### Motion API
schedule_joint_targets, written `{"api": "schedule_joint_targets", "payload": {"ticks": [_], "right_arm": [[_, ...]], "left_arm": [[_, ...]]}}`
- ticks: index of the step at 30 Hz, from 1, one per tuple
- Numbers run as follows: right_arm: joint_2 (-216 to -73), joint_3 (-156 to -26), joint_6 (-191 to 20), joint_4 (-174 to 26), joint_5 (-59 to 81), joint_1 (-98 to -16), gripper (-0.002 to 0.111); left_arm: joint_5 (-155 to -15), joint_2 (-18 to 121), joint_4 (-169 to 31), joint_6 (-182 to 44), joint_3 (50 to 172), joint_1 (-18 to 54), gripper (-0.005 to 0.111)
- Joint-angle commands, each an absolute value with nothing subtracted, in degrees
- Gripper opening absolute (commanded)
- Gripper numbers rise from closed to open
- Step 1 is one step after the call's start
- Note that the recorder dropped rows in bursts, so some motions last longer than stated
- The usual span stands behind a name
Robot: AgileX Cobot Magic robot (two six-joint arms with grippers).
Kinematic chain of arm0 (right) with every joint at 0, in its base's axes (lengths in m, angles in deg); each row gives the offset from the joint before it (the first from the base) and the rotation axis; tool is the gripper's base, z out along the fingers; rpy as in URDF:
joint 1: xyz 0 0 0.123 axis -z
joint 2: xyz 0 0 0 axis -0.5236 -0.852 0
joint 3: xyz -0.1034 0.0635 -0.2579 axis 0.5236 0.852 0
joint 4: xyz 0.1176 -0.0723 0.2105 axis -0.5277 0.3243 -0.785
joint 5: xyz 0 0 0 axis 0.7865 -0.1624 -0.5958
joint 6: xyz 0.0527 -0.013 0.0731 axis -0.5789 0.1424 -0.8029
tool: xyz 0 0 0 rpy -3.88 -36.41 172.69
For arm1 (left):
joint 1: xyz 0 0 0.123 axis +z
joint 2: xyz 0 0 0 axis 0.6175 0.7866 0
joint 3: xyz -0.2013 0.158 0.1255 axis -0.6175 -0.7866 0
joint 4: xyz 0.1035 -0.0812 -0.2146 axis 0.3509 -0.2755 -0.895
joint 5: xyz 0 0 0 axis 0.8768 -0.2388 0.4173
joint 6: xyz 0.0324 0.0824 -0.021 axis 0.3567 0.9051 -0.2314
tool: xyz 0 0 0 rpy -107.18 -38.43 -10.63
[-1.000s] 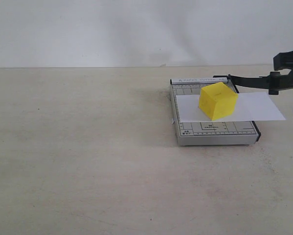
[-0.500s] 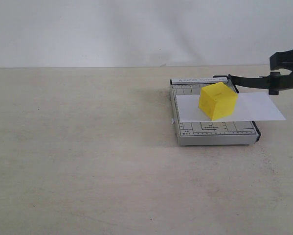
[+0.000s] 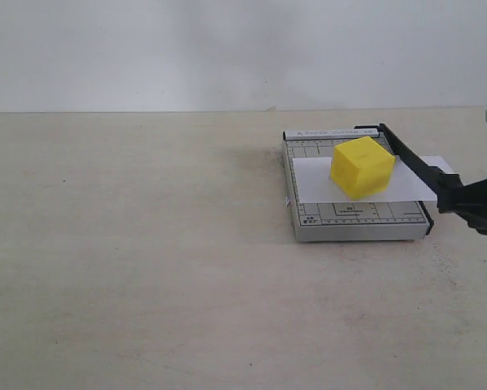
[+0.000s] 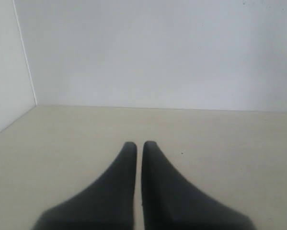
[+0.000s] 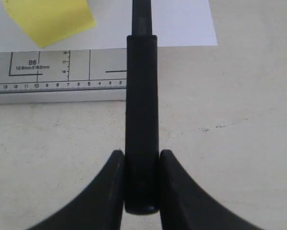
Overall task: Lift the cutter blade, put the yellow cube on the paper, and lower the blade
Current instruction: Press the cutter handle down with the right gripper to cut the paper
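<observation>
Grips the thick handle of the cutter blade (image 5: 141, 96) with the right gripper (image 5: 141, 155), fingers (image 5: 107, 187) pressed to both sides of it. Has swung that handle down from where it hung, high and off to the right half a second ago. Holds it now still well above the table (image 3: 145, 268), to the right of the grey cutter base (image 3: 357, 221).

Holds the blade partway down, slanting above the paper and out past the base's right edge (a strip of white shows beyond it; cut or uncut, cannot tell). Leaves the yellow cube (image 3: 361, 166) where it was, sitting on the paper over the middle of the base, left of the blade and clear of it. Pivots all of this on the hinge (image 3: 379, 127) at the far right corner.

Parks the left gripper (image 4: 135, 146) away from the work, tips together on nothing, with only bare table ahead.

Looks like the last step is still under way: perhaps more lowering to seat the blade, then a release.
</observation>
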State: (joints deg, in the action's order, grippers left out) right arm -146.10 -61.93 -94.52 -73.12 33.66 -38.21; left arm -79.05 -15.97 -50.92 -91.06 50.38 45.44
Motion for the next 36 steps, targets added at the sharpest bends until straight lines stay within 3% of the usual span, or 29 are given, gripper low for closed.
{"api": "schedule_joint_targets", "payload": {"ticks": [1,22,28,36], "right_arm": [[-148.49,-57.94,-94.06,-75.71,34.61,-38.09,0.0],[-157.25,-57.25,-90.88,-78.26,32.83,-38.09,0.001],[-157.25,-57.37,-90.1,-78.26,32.61,-38.09,0.031],[-156.75,-57.56,-90.21,-78.26,33.48,-38.09,0.032]], "left_arm": [[-79.57,-17.83,-51.54,-90.8,50.16,45.45,0.005],[-79.45,-18.34,-51.54,-90.8,50.16,45.45,0.005],[-79.45,-18.34,-51.54,-90.8,50.16,45.45,0.005],[-80.36,-18.34,-51.54,-90.8,50.16,45.45,0.005]]}}
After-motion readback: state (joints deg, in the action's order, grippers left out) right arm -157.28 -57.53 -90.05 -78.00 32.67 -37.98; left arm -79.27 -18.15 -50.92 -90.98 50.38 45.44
